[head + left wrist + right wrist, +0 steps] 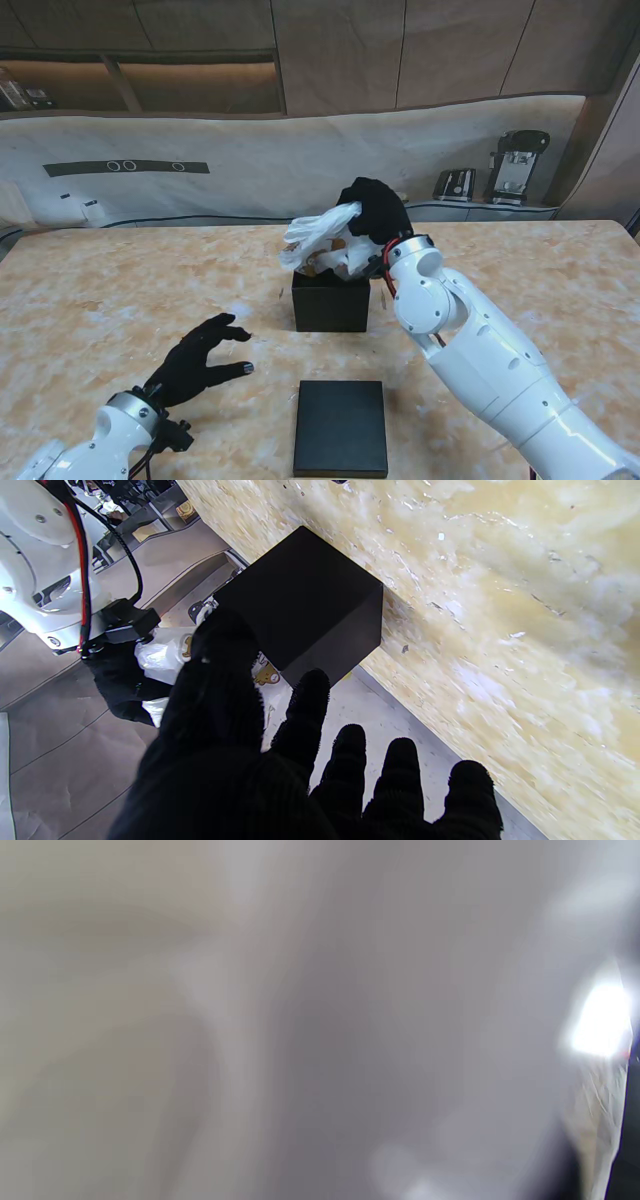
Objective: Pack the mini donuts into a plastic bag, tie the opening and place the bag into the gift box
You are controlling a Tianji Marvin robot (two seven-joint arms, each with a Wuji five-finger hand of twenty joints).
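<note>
Stand view, status:
right hand (pixel 374 208): clamped on plastic bag (pixel 322 238), bag directly under it, over gift box (pixel 331 301)
left hand (pixel 196 362): fingers apart, holding nothing, above surface (pixel 120 300)
lid (pixel 341 428): beside left hand

A beige marbled table (pixel 560 270) was backed by a white-draped counter (pixel 300 160), on which two small appliances (pixel 500 170) were set at its right end, before brown panelled walls (pixel 340 50).
</note>
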